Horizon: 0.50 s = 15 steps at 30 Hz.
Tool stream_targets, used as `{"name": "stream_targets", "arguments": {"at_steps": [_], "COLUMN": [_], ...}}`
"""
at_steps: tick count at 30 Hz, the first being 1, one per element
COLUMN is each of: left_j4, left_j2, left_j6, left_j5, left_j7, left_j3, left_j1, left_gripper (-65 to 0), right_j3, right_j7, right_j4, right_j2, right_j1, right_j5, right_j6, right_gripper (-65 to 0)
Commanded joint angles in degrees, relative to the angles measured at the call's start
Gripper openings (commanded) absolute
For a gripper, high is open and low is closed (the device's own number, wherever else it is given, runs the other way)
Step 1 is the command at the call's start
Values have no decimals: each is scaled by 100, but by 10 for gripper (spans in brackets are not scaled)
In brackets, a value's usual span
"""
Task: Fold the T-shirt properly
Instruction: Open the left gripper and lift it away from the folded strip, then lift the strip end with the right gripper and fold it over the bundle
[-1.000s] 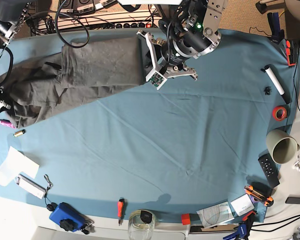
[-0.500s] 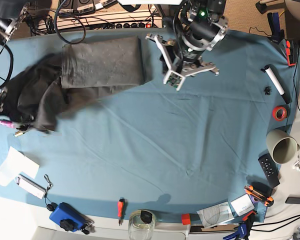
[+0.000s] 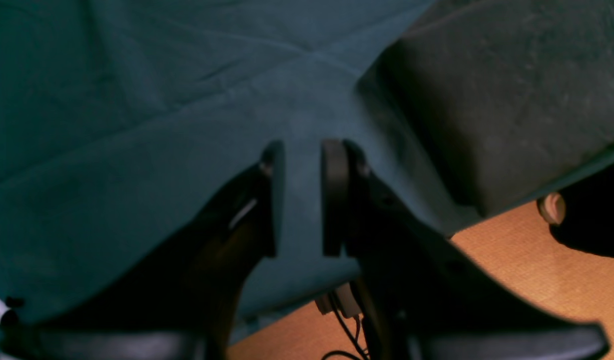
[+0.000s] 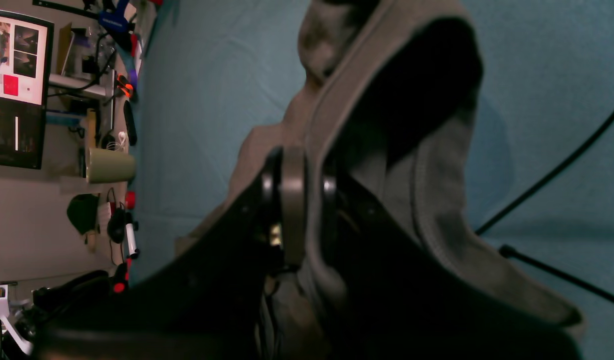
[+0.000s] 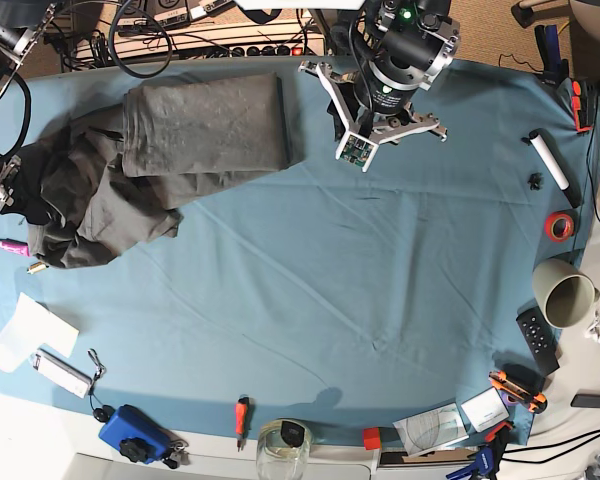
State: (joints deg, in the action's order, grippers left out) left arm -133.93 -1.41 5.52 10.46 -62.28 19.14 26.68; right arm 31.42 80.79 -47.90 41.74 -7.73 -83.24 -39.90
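Note:
The dark olive-grey T-shirt (image 5: 200,125) lies at the back left of the blue-teal table cloth (image 5: 330,280). Its upper part is a flat folded panel. Its lower left part is bunched in a heap (image 5: 90,215). My right gripper (image 5: 5,190) at the far left edge is shut on a hemmed fold of the shirt (image 4: 437,200), with cloth between the fingers (image 4: 292,200). My left gripper (image 5: 332,108) hovers just right of the folded panel, a little open and empty (image 3: 302,200). The panel's corner (image 3: 487,100) shows to its left.
A white marker (image 5: 550,160), red tape roll (image 5: 558,226), olive cup (image 5: 565,293) and remote (image 5: 537,340) line the right edge. A glass jar (image 5: 280,450), orange-handled tool (image 5: 242,412), blue device (image 5: 130,432) and paper (image 5: 25,330) sit along the front and left.
The shirt's lower part, spread diagonally a second ago, has been pulled left and bunched into a heap by my right gripper. My left arm has moved right, away from the folded panel's edge.

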Motion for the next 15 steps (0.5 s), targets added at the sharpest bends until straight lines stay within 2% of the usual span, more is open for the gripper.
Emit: {"name": "stream_targets", "arguments": {"at_steps": [1,4,9,12,15], "left_j4": [-107,-107,-107,-107,-107], "left_j2": [-46,-48,-44,-46,-46], "left_j6": [-20,-118,-734,-874,-874], "left_j5": [-13,212,988,1036,1036], "left_j7": [61,57,61,81,101], "left_j3": [17,17,17,17,17], "left_j1": [4,17,17,15,15], "left_gripper": [-530,-530,-530,-530,-530], "right_j3": [39,39,39,39,39], "right_j7": [-79,-79,-79,-79,-79], "right_j4": [-87,-87,-87,-177,-601], "right_j2": [195,192,188,164,66], "right_j1": [-83,-85,-85,-83,-83], "right_j5": [-176,-176,-176,-176,-176], "right_j6": [-10,-10,-10,-10,-10], "right_gripper": [-650,-650,-650,-650,-650]}}
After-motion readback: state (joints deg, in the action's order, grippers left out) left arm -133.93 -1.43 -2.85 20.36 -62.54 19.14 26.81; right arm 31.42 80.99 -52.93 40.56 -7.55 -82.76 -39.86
